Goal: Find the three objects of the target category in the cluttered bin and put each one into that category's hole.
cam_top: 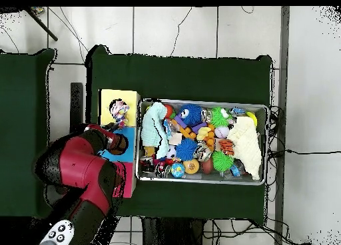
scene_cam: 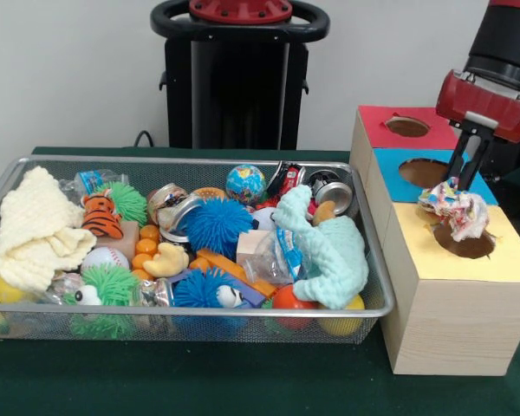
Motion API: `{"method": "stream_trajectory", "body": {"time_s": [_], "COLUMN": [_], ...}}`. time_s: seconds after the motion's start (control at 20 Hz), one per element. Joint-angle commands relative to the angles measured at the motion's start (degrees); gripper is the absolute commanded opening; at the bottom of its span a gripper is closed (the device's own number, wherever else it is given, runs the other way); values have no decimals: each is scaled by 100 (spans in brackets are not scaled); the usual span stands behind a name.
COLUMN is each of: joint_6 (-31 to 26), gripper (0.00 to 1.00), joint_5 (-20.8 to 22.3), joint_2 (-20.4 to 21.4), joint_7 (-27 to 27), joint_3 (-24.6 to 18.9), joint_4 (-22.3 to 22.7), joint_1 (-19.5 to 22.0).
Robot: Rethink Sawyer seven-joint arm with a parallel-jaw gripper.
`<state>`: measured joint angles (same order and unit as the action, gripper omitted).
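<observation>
1 patterned cloth (scene_cam: 455, 211) hangs clamped in the gripper (scene_cam: 458, 185) right over the yellow hole (scene_cam: 468, 245), so I'd judge this drop nearly done, with the mint cloth (scene_cam: 329, 251) and cream cloth (scene_cam: 35, 230) waiting in the bin (scene_cam: 377, 286).

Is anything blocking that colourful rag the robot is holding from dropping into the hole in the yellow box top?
Nothing visible does. The colourful rag hangs from the gripper right over the hole in the yellow box top, and the opening below looks open.
</observation>
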<state>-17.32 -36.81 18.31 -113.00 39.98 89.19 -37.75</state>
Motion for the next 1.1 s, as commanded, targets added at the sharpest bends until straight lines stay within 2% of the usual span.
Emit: {"method": "stream_trajectory", "body": {"time_s": [0.05, 0.35, 1.1], "joint_6": [-256, -205, -463], "gripper": [0, 0, 0], "joint_5": [-268, -290, -247], "joint_2": [-484, -638, -513], "joint_7": [-1737, -1711, -1659], "joint_3": [-459, -507, -441], "joint_4": [-258, -302, -331], "joint_1": [53, 23, 12]}}
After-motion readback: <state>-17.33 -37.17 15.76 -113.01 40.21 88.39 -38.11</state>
